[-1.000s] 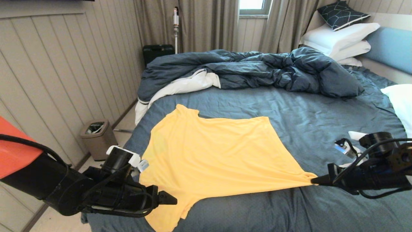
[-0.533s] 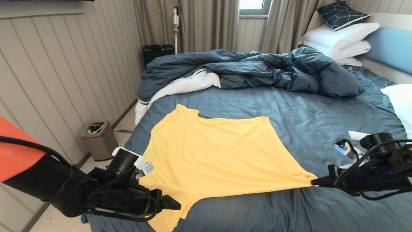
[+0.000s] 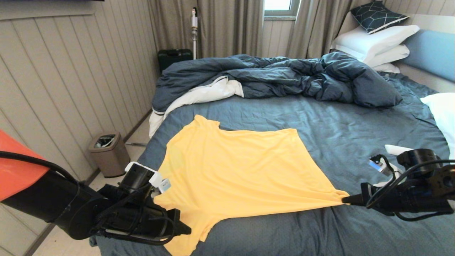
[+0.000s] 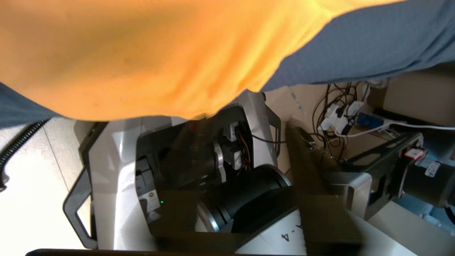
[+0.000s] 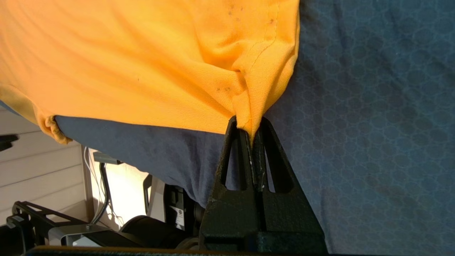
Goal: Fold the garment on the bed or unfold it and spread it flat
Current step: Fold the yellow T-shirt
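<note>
- The garment [image 3: 234, 167], a plain yellow short-sleeved T-shirt, lies spread across the near half of the bed [image 3: 341, 131], on the dark blue-grey sheet.
- One corner of the shirt reaches toward the far left of the bed; its near-left part hangs over the mattress edge, as my left wrist view confirms [image 4: 149, 60].
- My right gripper [image 3: 344, 201] sits low over the sheet at the shirt's near-right corner. The two black fingers [image 5: 234, 153] are pressed together with a bunched fold of yellow cloth [image 5: 245, 103] pinched between their tips.
- From that pinch the fabric runs in taut creases back across the shirt.
- My left gripper [image 3: 186, 230] is at the near-left edge of the bed, its tip over the yellow cloth where it drapes off the mattress.
- The left fingers are nearly shut and still closing, but I cannot tell whether they hold any cloth: the head view shows only the dark tip, and the left wrist view shows the fabric without a clear sight of the fingers.
- A rumpled dark blue duvet [image 3: 284, 76] is heaped along the far side of the bed, well apart from the shirt.
- White pillows [image 3: 376, 44] are stacked at the far right by the light blue headboard [image 3: 432, 53].
- A small waste bin [image 3: 108, 153] stands on the floor to the left of the bed.
</note>
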### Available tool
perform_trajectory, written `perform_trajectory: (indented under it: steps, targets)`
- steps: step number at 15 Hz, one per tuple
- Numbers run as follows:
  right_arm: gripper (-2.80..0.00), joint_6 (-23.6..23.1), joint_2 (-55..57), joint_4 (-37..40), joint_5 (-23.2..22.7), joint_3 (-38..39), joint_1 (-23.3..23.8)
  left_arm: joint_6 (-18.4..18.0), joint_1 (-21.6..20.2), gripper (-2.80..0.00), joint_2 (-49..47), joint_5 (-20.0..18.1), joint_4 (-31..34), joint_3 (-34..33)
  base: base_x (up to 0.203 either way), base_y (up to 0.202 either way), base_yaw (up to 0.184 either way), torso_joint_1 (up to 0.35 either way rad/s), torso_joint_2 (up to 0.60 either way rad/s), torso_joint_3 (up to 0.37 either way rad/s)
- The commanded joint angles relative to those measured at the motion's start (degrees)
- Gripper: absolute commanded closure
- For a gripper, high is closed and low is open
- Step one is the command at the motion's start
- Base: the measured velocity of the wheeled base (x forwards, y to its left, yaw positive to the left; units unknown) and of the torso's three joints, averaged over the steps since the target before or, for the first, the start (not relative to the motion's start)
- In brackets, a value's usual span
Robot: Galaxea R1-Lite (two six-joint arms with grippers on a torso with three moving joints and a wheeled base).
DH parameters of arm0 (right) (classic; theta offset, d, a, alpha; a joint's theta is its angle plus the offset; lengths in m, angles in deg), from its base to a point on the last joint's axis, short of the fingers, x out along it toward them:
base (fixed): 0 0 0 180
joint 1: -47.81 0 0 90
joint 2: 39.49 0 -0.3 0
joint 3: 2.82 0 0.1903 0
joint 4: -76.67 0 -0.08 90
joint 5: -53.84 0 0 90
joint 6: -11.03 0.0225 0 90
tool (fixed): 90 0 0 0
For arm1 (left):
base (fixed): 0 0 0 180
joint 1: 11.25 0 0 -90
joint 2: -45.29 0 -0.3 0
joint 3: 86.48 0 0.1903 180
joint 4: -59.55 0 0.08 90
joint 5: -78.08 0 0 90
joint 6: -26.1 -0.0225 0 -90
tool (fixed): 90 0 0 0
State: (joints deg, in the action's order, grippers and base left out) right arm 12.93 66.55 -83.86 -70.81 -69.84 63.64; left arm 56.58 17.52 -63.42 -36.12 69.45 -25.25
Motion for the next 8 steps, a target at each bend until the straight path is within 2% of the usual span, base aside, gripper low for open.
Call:
perform_trajectory:
  steps: [1, 8]
  targets:
    - [0.0, 0.11, 0.14, -0.05, -0.24, 0.15, 0.08, 0.38, 0.04, 0.0, 0.86, -0.15, 0.08, -0.09, 0.0, 0.0, 0.0, 0.0, 0.0, 0.0]
    - [0.0, 0.43, -1.54, 0.03, -0.33, 0.32, -0.1, 1.46, 0.06, 0.0, 5.52, -0.18, 1.14, 0.04, 0.0, 0.0, 0.0, 0.0, 0.0, 0.0]
